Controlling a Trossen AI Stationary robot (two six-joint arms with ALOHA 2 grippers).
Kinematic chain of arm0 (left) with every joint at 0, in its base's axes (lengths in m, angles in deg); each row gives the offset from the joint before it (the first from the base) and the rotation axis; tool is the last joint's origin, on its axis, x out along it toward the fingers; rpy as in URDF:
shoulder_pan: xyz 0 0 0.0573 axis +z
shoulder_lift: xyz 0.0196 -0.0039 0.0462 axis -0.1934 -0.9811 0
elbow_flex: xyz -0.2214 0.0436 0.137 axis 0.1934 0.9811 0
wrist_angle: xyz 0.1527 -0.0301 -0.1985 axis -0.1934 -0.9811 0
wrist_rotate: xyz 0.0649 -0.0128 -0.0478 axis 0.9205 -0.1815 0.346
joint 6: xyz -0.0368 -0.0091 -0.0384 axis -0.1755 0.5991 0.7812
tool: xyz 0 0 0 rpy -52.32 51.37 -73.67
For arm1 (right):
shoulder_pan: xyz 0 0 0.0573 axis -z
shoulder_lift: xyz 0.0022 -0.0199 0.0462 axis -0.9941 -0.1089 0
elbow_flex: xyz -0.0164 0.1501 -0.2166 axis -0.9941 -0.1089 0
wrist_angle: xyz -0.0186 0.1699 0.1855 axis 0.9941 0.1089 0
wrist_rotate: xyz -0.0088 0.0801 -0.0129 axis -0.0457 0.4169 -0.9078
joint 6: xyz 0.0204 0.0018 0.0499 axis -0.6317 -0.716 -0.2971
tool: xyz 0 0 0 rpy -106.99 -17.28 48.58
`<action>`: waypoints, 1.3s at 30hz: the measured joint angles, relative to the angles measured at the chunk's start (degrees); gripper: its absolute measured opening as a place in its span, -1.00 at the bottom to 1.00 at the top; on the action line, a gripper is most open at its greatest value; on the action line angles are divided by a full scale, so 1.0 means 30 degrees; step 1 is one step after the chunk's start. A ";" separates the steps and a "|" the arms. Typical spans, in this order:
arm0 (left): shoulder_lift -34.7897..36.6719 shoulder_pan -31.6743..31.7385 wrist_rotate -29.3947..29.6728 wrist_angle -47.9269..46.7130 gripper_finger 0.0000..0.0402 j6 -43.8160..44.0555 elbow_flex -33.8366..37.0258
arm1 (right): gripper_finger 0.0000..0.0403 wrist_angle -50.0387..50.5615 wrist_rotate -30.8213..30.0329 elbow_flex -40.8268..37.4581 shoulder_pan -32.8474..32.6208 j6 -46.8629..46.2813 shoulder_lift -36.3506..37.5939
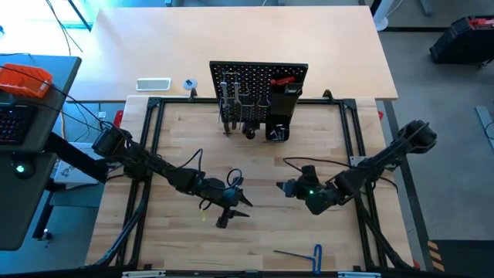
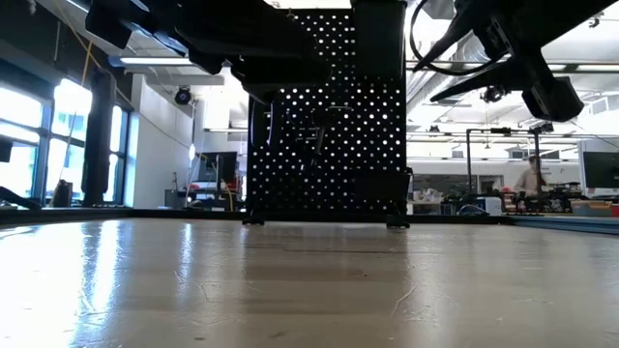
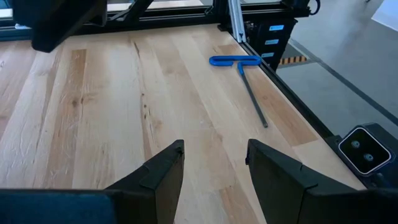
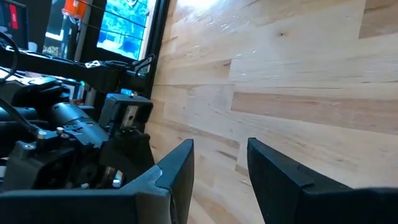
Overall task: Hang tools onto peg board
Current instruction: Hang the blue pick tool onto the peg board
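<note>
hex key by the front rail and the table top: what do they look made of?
Hex key: the T-handle is glossy blue, probably moulded plastic; the shaft is thin, dark grey and matte, likely steel.

Table top: light wood planks with visible grain, knots and seams between boards. The low view shows a soft sheen, which suggests a sealed or lacquered finish, though that is not certain.

Left arm: reaches in from the table's (image 1: pixel 177 239) left edge, bent low toward its middle.
Left gripper (image 1: pixel 231 208): above mid-table, fingers (image 3: pixel 163 174) parted, nothing between them.
Right arm: reaches in from the table's right edge.
Right gripper (image 1: pixel 287 188): above mid-table, fingers (image 4: pixel 177 169) parted, holding nothing.
</note>
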 joint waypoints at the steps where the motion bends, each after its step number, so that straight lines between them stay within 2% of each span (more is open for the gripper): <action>1: 0.0003 0.0002 0.0003 -0.0008 -0.15 0.0000 0.0000 | -0.29 0.0020 0.0006 0.0000 0.0000 0.0006 -0.0071; 27: 0.0001 0.0007 0.0000 0.0001 -0.15 0.0000 0.0000 | -0.29 -0.0985 0.0647 0.0000 -0.0051 0.0033 -0.0728; 36: -0.0002 0.0007 0.0000 0.0000 -0.15 0.0000 0.0000 | -0.29 -0.0949 0.0871 0.0000 -0.0051 0.2237 -0.0728; 39: 0.0000 0.0004 0.0004 -0.0003 -0.15 0.0000 0.0000 | -0.29 -0.0957 0.1693 0.0000 -0.0051 0.3292 -0.0722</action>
